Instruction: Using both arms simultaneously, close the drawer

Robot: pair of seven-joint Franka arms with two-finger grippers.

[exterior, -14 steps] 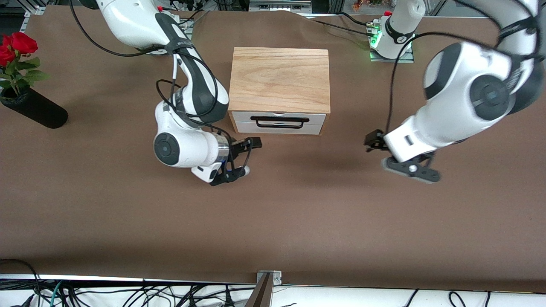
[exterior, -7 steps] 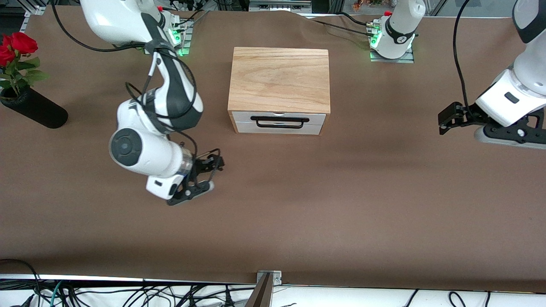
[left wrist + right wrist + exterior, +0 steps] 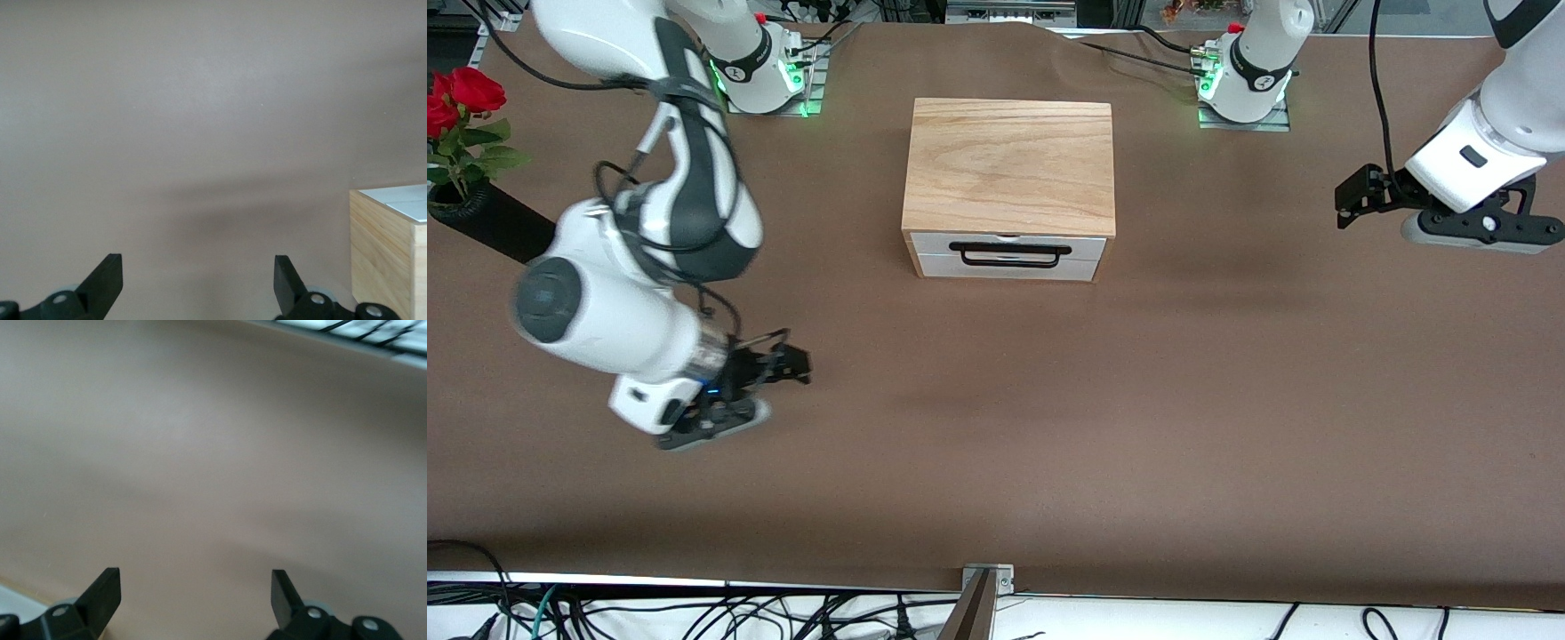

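The oak-coloured box (image 3: 1009, 164) stands mid-table, toward the arms' bases. The drawer (image 3: 1005, 269) sits pushed in, its white front panel level with the box's front, its black wire handle (image 3: 1009, 263) free. My right gripper (image 3: 793, 366) is open and empty, high over bare table toward the right arm's end, well away from the drawer. My left gripper (image 3: 1350, 200) is open and empty over the table at the left arm's end. The left wrist view shows its open gripper (image 3: 198, 267) and a corner of the box (image 3: 387, 253). The right wrist view shows its open gripper (image 3: 195, 583) over brown cloth.
A black vase (image 3: 503, 229) with red roses (image 3: 463, 93) lies at the right arm's end of the table. The arm bases (image 3: 1245, 80) stand beside the box. The table edge with cables (image 3: 694, 613) runs nearest the front camera.
Both grippers have pulled away from the drawer's front: the right one toward the front camera and its end of the table, the left one out to its end. The drawer has not moved.
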